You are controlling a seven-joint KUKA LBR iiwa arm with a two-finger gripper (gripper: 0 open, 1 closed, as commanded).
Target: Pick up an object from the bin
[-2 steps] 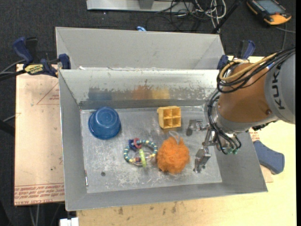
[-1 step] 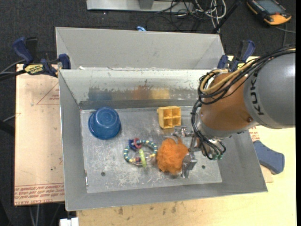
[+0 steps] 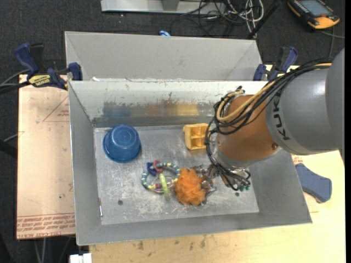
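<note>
Camera view: the arm (image 3: pixel 310 111) comes in from the right, a thick grey body ending in an orange cover (image 3: pixel 247 138) with a bundle of black and yellow cables (image 3: pixel 237 104) looped over its top. Below the cover the gripper (image 3: pixel 224 181) is down low in the grey metal bin (image 3: pixel 82 147), close to the floor in the front right part. Its dark metal end is a tangle of small parts from this angle, and I cannot tell whether it is spread or closed, nor whether anything sits inside it.

The thing nearest to it is an orange fuzzy ball (image 3: pixel 188 187), round and tufted, lying on the bin floor toward the front, about the middle of its width. The ball sits just beside the gripper, on the side toward the view's left, and its right edge appears to meet the dark metal there.

Against the ball's other side lies a ring of multicoloured beads (image 3: pixel 158 177), flat on the floor. A yellow block (image 3: pixel 196 136) stands farther back, close by the orange cover and near the foot of the rear wall. A blue cup (image 3: pixel 122 143), round and mouth down, rests well apart from the gripper in the left rear of the floor.
</note>
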